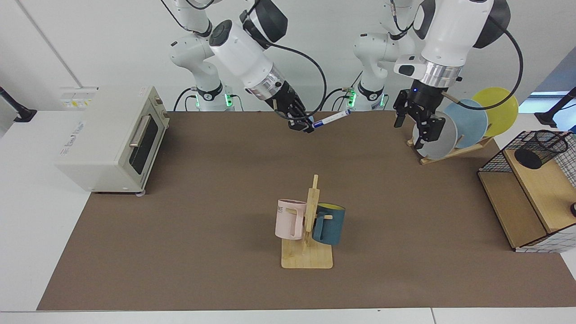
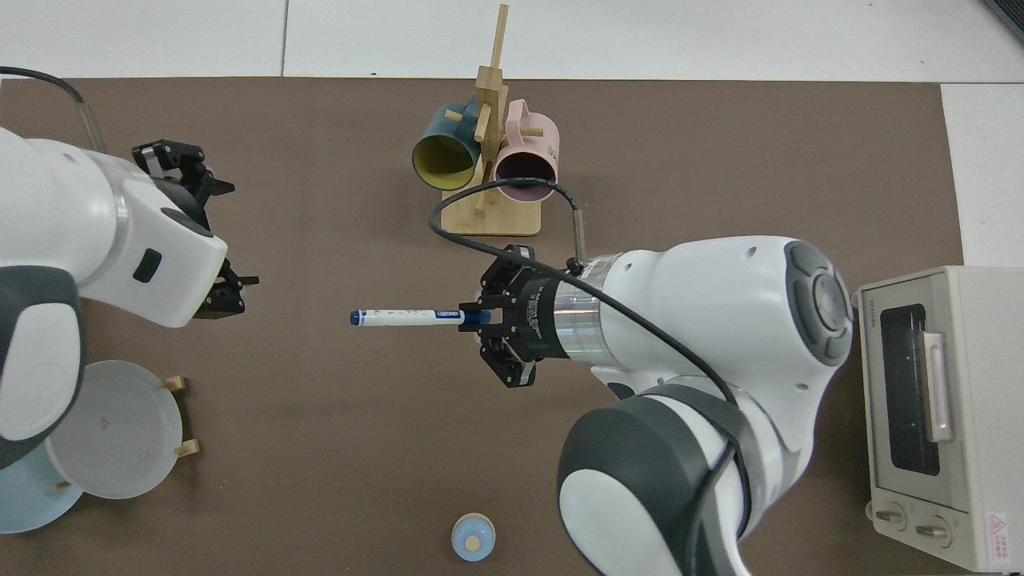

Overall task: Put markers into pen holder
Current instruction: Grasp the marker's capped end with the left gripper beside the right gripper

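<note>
One marker (image 1: pixel 332 119) is in play, clamped by its capped end in the right gripper (image 1: pixel 308 128) and held in the air above the desk's (image 1: pixel 202 202) far middle, its free end pointing toward the left gripper (image 1: pixel 416 121), whose fingers stand apart above the plate rack (image 1: pixel 450 150). One pen holder (image 1: pixel 539 148) sits on the wooden shelf of the wire rack (image 1: pixel 517 198) at the desk's edge, well apart from the marker; its inside is too dark to read. Two mugs (image 1: pixel 310 221) hang on the wooden stand (image 1: pixel 307 258), three plates (image 1: pixel 468 123) lean in the rack, and one toaster oven (image 1: pixel 112 139) stands at the opposite edge. The plate rack stands between marker and holder.
</note>
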